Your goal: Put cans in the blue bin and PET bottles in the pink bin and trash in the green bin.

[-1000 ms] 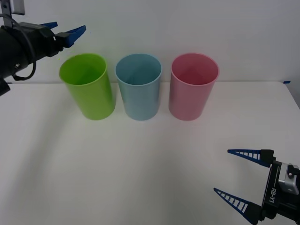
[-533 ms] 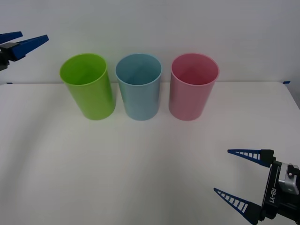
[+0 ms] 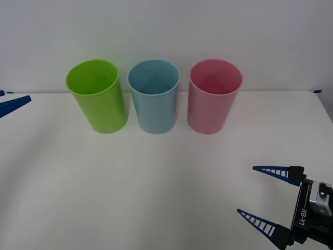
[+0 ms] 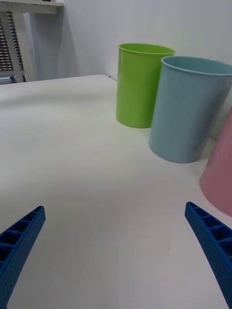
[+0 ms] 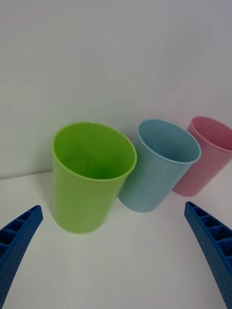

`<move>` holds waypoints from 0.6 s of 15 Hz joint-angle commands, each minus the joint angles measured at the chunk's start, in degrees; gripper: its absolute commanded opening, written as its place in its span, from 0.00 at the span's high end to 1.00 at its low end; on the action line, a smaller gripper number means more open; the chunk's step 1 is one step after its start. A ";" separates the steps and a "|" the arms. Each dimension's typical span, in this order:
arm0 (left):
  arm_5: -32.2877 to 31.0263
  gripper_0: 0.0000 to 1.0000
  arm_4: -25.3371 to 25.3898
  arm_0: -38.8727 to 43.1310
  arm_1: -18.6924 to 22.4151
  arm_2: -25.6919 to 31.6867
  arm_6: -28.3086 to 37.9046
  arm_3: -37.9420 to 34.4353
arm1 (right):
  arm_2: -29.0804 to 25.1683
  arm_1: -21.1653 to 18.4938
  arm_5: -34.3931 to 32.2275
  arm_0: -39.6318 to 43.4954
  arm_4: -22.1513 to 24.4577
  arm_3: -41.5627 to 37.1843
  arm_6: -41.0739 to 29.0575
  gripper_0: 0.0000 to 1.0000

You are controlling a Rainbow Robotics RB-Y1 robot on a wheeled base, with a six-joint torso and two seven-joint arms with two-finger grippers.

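Three bins stand upright in a row at 12 o'clock on the tabletop [image 3: 156,182], mouths up to receive drops: the green bin [image 3: 97,96], the blue bin [image 3: 154,96] just beside it, the pink bin [image 3: 214,96]. The left claw [image 3: 6,101] sits at 9 o'clock, released. The right claw [image 3: 264,200] waits at 5 o'clock, fingers spread, empty. No trash lies on the tabletop, so sorting looks finished.

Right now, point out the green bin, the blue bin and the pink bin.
green bin [image 3: 106,112], front view, on its outer wall.
blue bin [image 3: 156,112], front view, on its outer wall.
pink bin [image 3: 208,112], front view, on its outer wall.
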 commanded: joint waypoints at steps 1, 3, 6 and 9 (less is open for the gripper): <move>0.00 0.00 0.70 5.54 -0.37 0.32 -0.76 -1.49 | 0.00 0.00 0.00 0.00 0.00 0.00 0.00 0.00; -0.79 0.00 -0.88 8.09 -3.45 -0.03 -1.64 -2.98 | 0.00 0.00 0.00 0.00 0.00 0.00 0.00 0.00; -7.03 0.00 -5.10 8.53 -10.13 1.47 -2.87 -5.53 | 0.00 0.00 0.00 0.00 0.00 0.00 0.00 0.00; -10.46 0.00 -8.52 10.90 -15.49 1.47 -4.27 -8.69 | 0.00 0.00 0.00 0.00 0.00 0.00 0.00 0.00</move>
